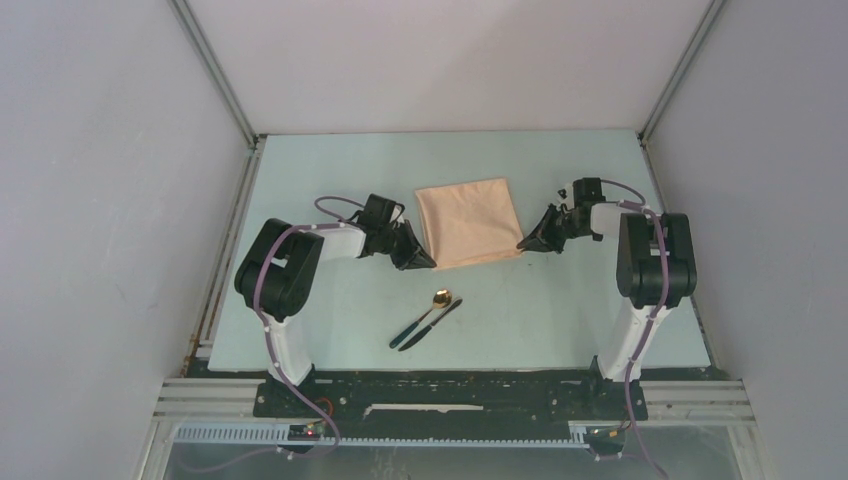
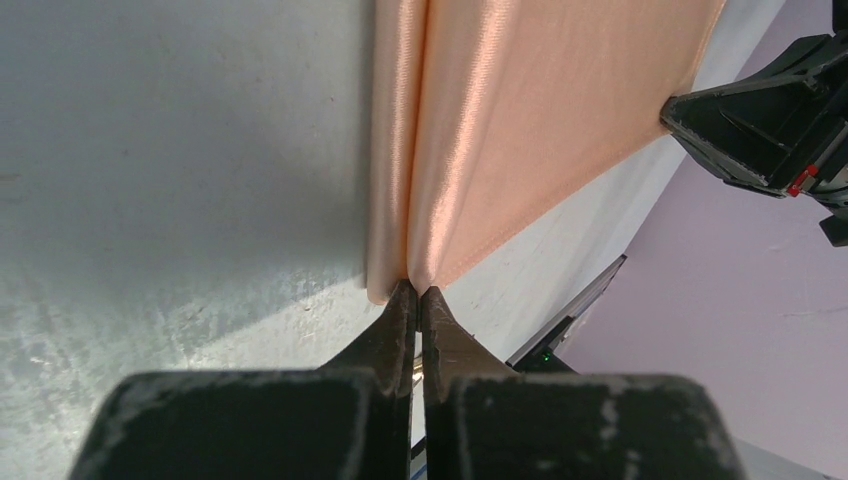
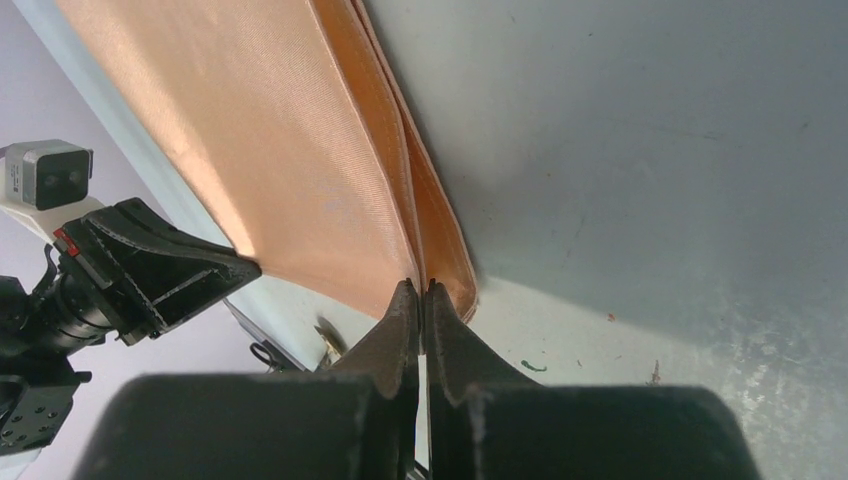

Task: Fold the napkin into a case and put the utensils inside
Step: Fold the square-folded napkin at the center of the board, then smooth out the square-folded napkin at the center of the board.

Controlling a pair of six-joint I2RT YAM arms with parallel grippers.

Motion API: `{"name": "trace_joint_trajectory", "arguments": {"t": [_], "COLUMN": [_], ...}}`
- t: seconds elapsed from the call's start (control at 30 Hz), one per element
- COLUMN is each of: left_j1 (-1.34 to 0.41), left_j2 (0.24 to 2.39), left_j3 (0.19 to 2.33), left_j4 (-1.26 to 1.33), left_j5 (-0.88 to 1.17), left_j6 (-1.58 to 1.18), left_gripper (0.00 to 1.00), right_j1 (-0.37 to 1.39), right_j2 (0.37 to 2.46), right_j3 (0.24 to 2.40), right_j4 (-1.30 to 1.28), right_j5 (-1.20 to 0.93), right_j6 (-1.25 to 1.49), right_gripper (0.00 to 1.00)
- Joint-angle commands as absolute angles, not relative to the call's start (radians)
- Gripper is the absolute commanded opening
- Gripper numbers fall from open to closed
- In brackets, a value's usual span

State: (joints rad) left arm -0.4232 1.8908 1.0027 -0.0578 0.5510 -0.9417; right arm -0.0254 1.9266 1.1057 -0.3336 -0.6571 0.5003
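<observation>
- The napkin (image 1: 468, 222) lies flat, in doubled layers, at the centre of the table (image 1: 570, 320).
- The left gripper (image 1: 428, 262) has its jaws clamped on the napkin's lower-left corner.
- The right gripper (image 1: 524, 243) has its jaws clamped on the lower-right corner.
- The spoon (image 1: 420, 320) and knife (image 1: 432, 324) lie side by side below the napkin, apart from it.

Nothing legible from where I stand: no words, numbers or brands. The little grey box (image 3: 45, 172) has dark marks on its side, too small to read.
</observation>
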Motion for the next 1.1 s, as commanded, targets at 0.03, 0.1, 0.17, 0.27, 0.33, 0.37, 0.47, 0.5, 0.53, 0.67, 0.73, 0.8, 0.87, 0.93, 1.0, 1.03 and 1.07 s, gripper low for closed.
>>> {"name": "trace_joint_trajectory", "arguments": {"t": [0.03, 0.1, 0.17, 0.27, 0.33, 0.37, 0.47, 0.5, 0.53, 0.67, 0.73, 0.8, 0.87, 0.93, 1.0, 1.03, 1.07], "left_j1": [-0.416, -0.416, -0.415, -0.413, -0.412, -0.411, -0.411, -0.411, -0.411, -0.402, -0.402, -0.398, -0.393, -0.395, -0.399, -0.4, -0.401], "left_j2": [1.891, 1.892, 1.888, 1.884, 1.885, 1.884, 1.87, 1.857, 1.844, 1.776, 1.741, 1.71, 1.681, 1.665, 1.678, 1.678, 1.675], "left_j3": [0.987, 0.986, 0.983, 0.979, 0.977, 0.975, 0.97, 0.967, 0.964, 0.95, 0.946, 0.956, 0.972, 0.991, 1.014, 1.017, 1.016], "left_j4": [-0.066, -0.064, -0.064, -0.064, -0.064, -0.064, -0.064, -0.068, -0.071, -0.099, -0.109, -0.16, -0.201, -0.216, -0.218, -0.211, -0.2], "left_j5": [0.532, 0.533, 0.532, 0.532, 0.533, 0.533, 0.532, 0.528, 0.528, 0.531, 0.54, 0.531, 0.519, 0.53, 0.557, 0.554, 0.546], "left_j6": [-0.92, -0.92, -0.918, -0.917, -0.915, -0.914, -0.913, -0.913, -0.913, -0.911, -0.908, -0.885, -0.862, -0.853, -0.862, -0.87, -0.877], "left_gripper": [0.0, 0.0, 0.0, 0.0, 0.0, 0.0, 0.02, 0.05, 0.1, 0.38, 0.47, 0.49, 0.51, 0.54, 0.54, 0.54, 0.54], "right_j1": [-0.016, -0.017, -0.02, -0.022, -0.022, -0.022, -0.02, -0.019, -0.019, -0.019, -0.018, -0.019, -0.01, 0.012, 0.057, 0.083, 0.1], "right_j2": [1.863, 1.86, 1.856, 1.856, 1.859, 1.861, 1.863, 1.86, 1.849, 1.796, 1.763, 1.734, 1.705, 1.706, 1.736, 1.757, 1.777], "right_j3": [1.11, 1.11, 1.11, 1.11, 1.11, 1.111, 1.11, 1.109, 1.11, 1.112, 1.112, 1.111, 1.112, 1.124, 1.15, 1.16, 1.163], "right_j4": [-0.356, -0.364, -0.371, -0.376, -0.376, -0.376, -0.378, -0.382, -0.385, -0.401, -0.418, -0.436, -0.432, -0.421, -0.396, -0.369, -0.337], "right_j5": [-0.624, -0.622, -0.616, -0.609, -0.608, -0.608, -0.605, -0.596, -0.582, -0.541, -0.507, -0.466, -0.456, -0.478, -0.544, -0.591, -0.638], "right_j6": [0.484, 0.48, 0.474, 0.474, 0.472, 0.473, 0.469, 0.466, 0.463, 0.454, 0.433, 0.415, 0.399, 0.393, 0.406, 0.423, 0.445], "right_gripper": [0.0, 0.0, 0.0, 0.0, 0.0, 0.0, 0.08, 0.12, 0.17, 0.34, 0.41, 0.46, 0.49, 0.51, 0.52, 0.52, 0.52]}}
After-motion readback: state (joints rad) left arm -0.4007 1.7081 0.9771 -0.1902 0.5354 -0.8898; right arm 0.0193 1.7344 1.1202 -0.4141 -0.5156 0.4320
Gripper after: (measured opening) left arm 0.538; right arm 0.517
